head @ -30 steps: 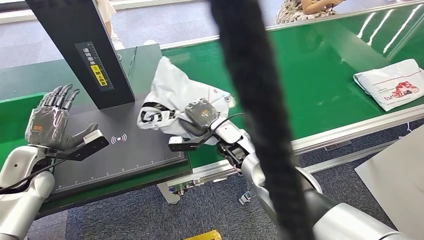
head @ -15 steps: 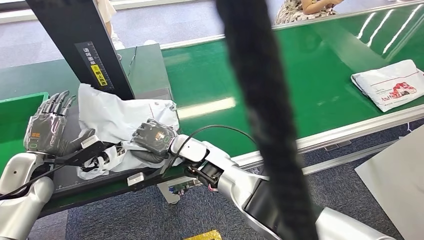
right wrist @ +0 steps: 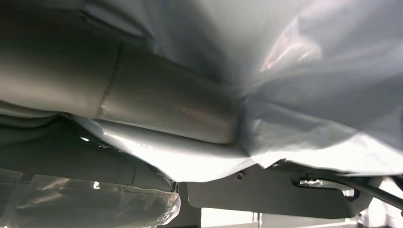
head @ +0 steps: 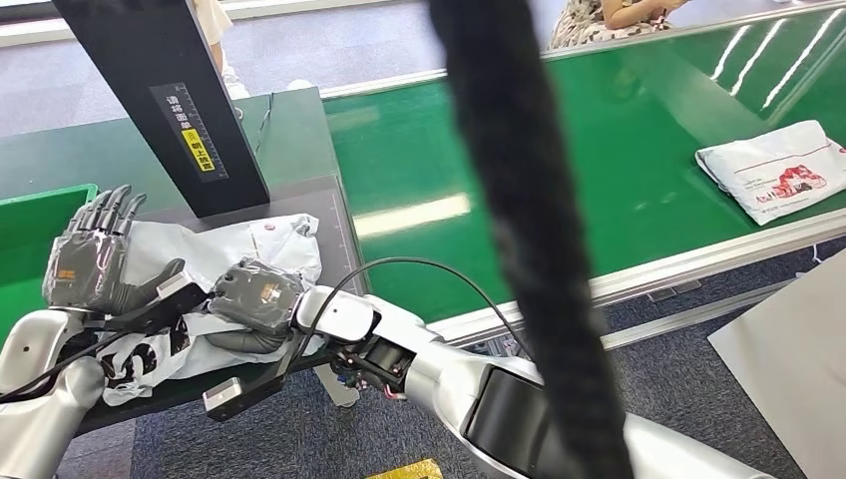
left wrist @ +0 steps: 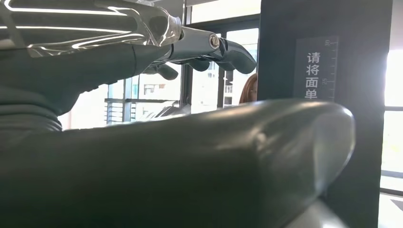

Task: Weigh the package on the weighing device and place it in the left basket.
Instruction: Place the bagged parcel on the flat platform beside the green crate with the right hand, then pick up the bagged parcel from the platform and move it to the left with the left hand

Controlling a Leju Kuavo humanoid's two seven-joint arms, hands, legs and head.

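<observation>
Fingers (head: 224, 299) of right hand (head: 254, 299) grip package (head: 214, 249), lying flat across scale (head: 334, 215).

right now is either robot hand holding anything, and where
The right robot hand grips the white package at its near edge; the left robot hand holds nothing.

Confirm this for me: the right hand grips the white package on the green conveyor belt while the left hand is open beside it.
Not quite. The right hand grips the white package on the black weighing device, not the green conveyor belt, as the head view shows. The left hand is open beside it.
</observation>
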